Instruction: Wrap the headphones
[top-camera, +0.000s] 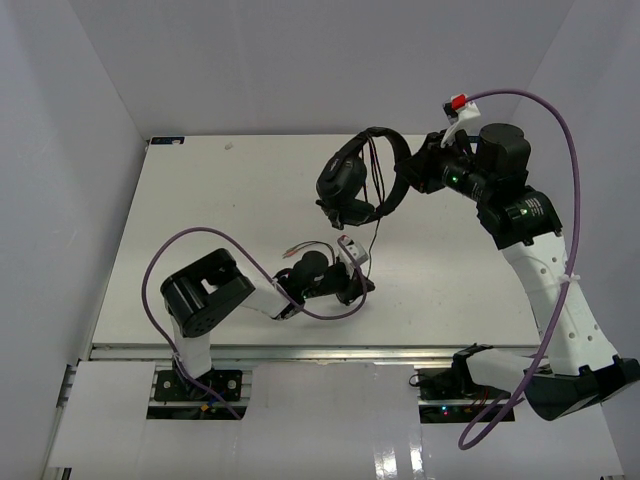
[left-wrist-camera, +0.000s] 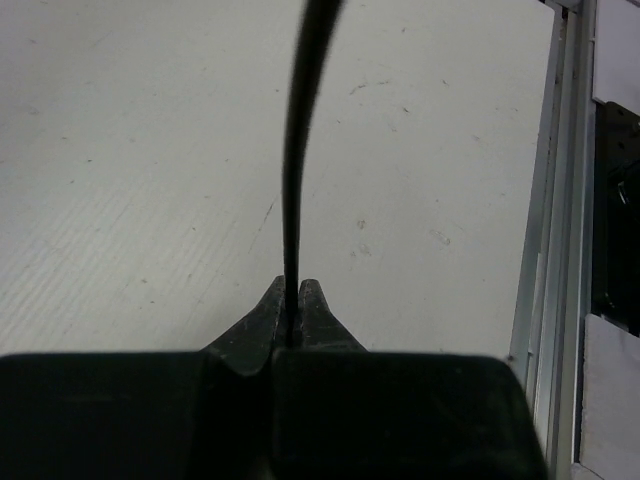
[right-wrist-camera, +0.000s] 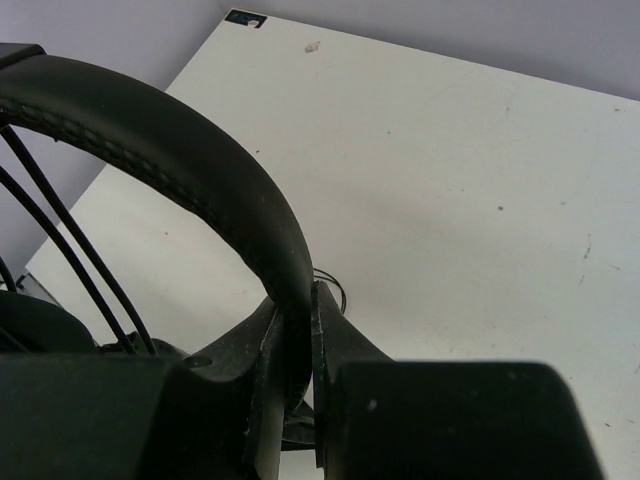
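Headphones (top-camera: 358, 180) are held between 2 robot arms over a white table (top-camera: 200, 200). The black headset is gripped by its arch on the right, and its thin cable (top-camera: 377, 222) is caught lower down on the left.

At left, the left arm (top-camera: 240, 290) reaches low across the near part of the table, with a purple robot cable (top-camera: 165, 255) looping out beside it. The left gripper (left-wrist-camera: 291, 300) has its 2 fingers (left-wrist-camera: 262, 325) pressed almost together on the cable. Only the cable's own thickness keeps the tips apart. The cable runs straight out from between them and away over the bare tabletop. In the overhead view the reddish plugs (top-camera: 291, 252) show just left of those fingers, low by the table.

Above the left fingers, the 2 padded earcups (top-camera: 340, 180) sit close together. The headband (top-camera: 390, 135) curves away from them toward the right arm (top-camera: 530, 230). The earcups hang clear of the table.

At right, the right gripper (right-wrist-camera: 295, 345) is clamped on the stitched headband, with a finger (right-wrist-camera: 340, 340) tight against each side of the band. The band sweeps up and to the left from the tips. Several thin cable strands (right-wrist-camera: 70, 255) cross inside the arch, left of the fingers. A second purple cable (top-camera: 572, 160) arcs over the right arm.
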